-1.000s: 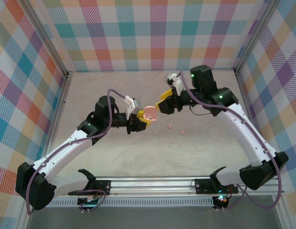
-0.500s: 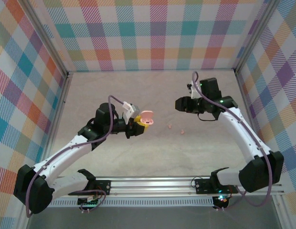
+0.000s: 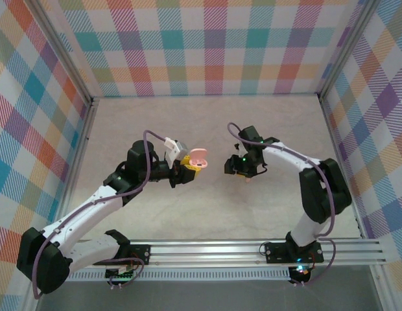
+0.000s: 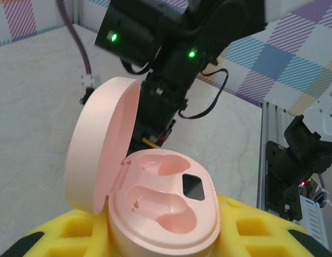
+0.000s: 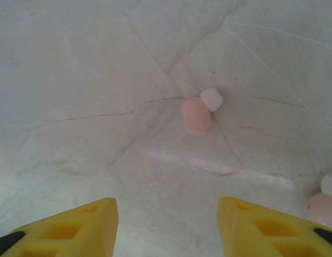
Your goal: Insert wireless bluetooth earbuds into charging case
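My left gripper (image 3: 188,164) is shut on an open salmon-pink charging case (image 3: 199,157) and holds it above the table. In the left wrist view the case (image 4: 171,214) sits between the yellow pads (image 4: 64,233), its lid up on the left and both wells empty. My right gripper (image 3: 235,168) points down at the table just right of the case. Its yellow fingers (image 5: 75,222) stand apart with nothing between them, so the gripper (image 5: 167,225) is open. A pink earbud (image 5: 197,115) with a white tip lies on the table ahead of it. Another earbud (image 5: 324,201) (image 3: 248,181) lies at the right edge.
The table is a pale marbled surface (image 3: 188,214), walled by checked panels (image 3: 207,45) at the back and sides. A metal rail (image 3: 253,249) with the arm bases runs along the near edge. The right arm's black wrist (image 4: 171,48) hangs close behind the case lid.
My right arm has left the held case, swung out to the right, then come down over the earbuds on the table. The left gripper has stayed about where it was, with the case.
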`<state>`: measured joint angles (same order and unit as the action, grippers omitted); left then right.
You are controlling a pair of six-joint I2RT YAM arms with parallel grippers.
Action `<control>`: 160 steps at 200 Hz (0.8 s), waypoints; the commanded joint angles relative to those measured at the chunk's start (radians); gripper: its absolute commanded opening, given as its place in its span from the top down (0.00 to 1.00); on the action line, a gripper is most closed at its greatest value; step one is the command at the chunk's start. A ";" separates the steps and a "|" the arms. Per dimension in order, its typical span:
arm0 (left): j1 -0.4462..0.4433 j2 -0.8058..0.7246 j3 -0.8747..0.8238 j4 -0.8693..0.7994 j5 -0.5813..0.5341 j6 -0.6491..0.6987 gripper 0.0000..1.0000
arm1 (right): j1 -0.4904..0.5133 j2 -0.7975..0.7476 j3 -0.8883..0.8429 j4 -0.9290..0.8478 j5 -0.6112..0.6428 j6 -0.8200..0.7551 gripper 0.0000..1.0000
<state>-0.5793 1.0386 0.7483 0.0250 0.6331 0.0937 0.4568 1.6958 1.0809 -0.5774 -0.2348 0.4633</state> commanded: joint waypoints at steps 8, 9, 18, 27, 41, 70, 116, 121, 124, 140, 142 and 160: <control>0.009 -0.038 -0.017 -0.007 -0.012 0.011 0.82 | 0.012 0.075 0.051 0.013 0.036 -0.024 0.46; 0.009 -0.040 -0.018 -0.007 -0.013 0.011 0.82 | 0.012 0.076 0.053 0.013 0.037 -0.025 0.46; 0.009 -0.046 -0.020 -0.013 -0.016 0.011 0.82 | 0.012 0.096 0.064 0.014 0.044 -0.034 0.46; 0.009 -0.052 -0.021 -0.019 -0.018 0.013 0.82 | 0.013 0.115 0.080 0.013 0.050 -0.046 0.46; 0.009 -0.065 -0.021 -0.026 -0.024 0.016 0.82 | 0.014 0.146 0.107 0.011 0.059 -0.067 0.46; 0.010 -0.084 -0.023 -0.043 -0.034 0.024 0.82 | 0.023 0.200 0.153 0.024 0.058 -0.113 0.46; 0.010 -0.089 -0.021 -0.048 -0.038 0.026 0.82 | 0.058 0.263 0.220 0.024 0.058 -0.198 0.46; 0.010 -0.090 -0.022 -0.051 -0.039 0.027 0.82 | 0.063 0.267 0.225 0.024 0.057 -0.208 0.46; 0.010 -0.092 -0.022 -0.052 -0.039 0.029 0.82 | 0.066 0.269 0.229 0.024 0.056 -0.214 0.46; 0.011 -0.096 -0.027 -0.052 -0.045 0.031 0.82 | 0.080 0.280 0.254 0.014 0.049 -0.248 0.46; 0.011 -0.096 -0.027 -0.051 -0.046 0.031 0.82 | 0.082 0.281 0.257 0.013 0.047 -0.253 0.46; 0.012 -0.096 -0.029 -0.050 -0.047 0.034 0.82 | 0.106 0.280 0.276 0.007 0.035 -0.294 0.46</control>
<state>-0.5781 0.9607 0.7319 -0.0242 0.5919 0.1051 0.5259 1.9625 1.3170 -0.5781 -0.1642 0.2592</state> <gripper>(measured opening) 0.368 0.543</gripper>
